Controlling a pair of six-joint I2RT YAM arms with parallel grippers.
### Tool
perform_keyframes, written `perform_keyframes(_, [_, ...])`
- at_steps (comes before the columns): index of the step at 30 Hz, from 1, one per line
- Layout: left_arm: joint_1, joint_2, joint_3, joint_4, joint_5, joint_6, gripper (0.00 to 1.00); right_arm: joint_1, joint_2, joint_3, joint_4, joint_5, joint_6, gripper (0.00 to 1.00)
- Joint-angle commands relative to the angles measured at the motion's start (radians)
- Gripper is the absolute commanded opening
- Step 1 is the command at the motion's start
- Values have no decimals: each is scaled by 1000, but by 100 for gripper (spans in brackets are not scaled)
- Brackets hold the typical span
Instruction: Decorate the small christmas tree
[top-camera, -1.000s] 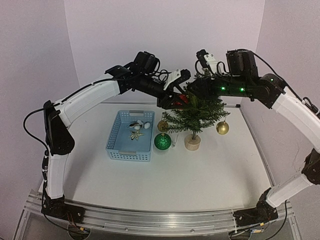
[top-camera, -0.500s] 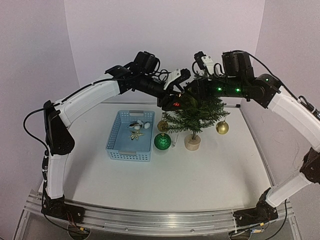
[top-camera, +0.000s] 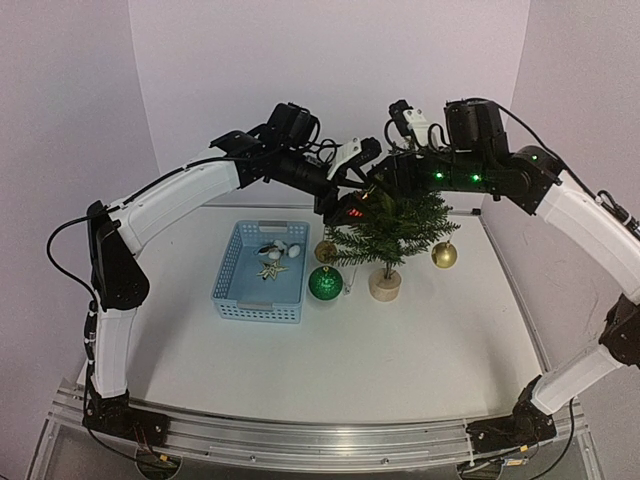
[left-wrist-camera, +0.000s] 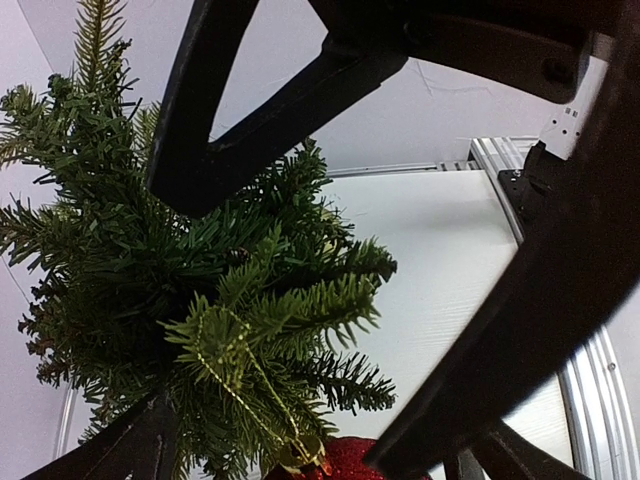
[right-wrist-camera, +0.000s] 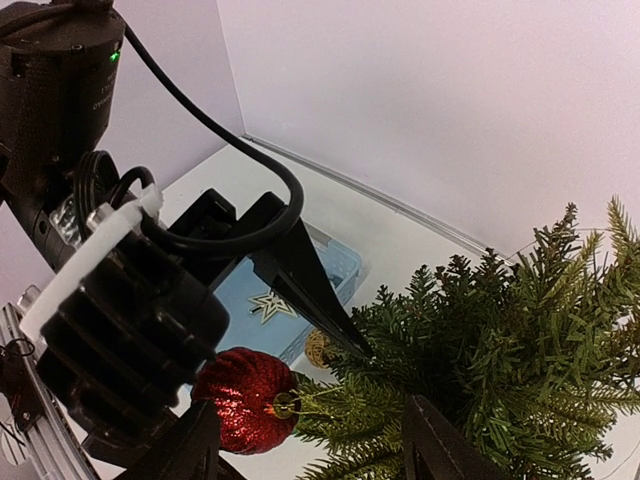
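The small christmas tree (top-camera: 392, 228) stands on its round wooden base (top-camera: 385, 285) right of the blue basket (top-camera: 258, 312). My left gripper (top-camera: 352, 196) is open at the tree's upper left side. A red glitter bauble (top-camera: 352, 211) hangs between its wide-apart fingers, its gold loop (left-wrist-camera: 222, 345) draped over a branch tip. The bauble (left-wrist-camera: 345, 460) sits low in the left wrist view and also shows in the right wrist view (right-wrist-camera: 240, 400). My right gripper (top-camera: 385, 183) is open above the treetop, its fingers (right-wrist-camera: 190, 450) straddling the branches (right-wrist-camera: 520, 330).
A green bauble (top-camera: 324, 283), a woven gold ball (top-camera: 326, 251) and a gold bauble (top-camera: 445, 255) hang from the tree's branches. The basket holds a pale star (top-camera: 272, 268) and small white ornaments (top-camera: 282, 247). Both grippers crowd the treetop.
The right gripper has shifted a little left over the treetop. The red bauble has dropped slightly down and left against the branches. The left arm has hardly moved.
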Motion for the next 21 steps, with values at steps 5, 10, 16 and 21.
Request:
perform_keyframes(5, [-4,-34,64,-19,63,3,94,2,5,53,30,0,19,62])
perform_keyframes(10, [-4,-35,85,-16,80,-30,96,2,6,59,30,-5,21,63])
perform_keyframes(16, [-4,-35,120,-19,105,-57,97,2,6,63,30,-8,24,63])
perform_keyframes(21, [-1,-39,163,-41,46,-45,97,2,-1,63,30,-1,33,64])
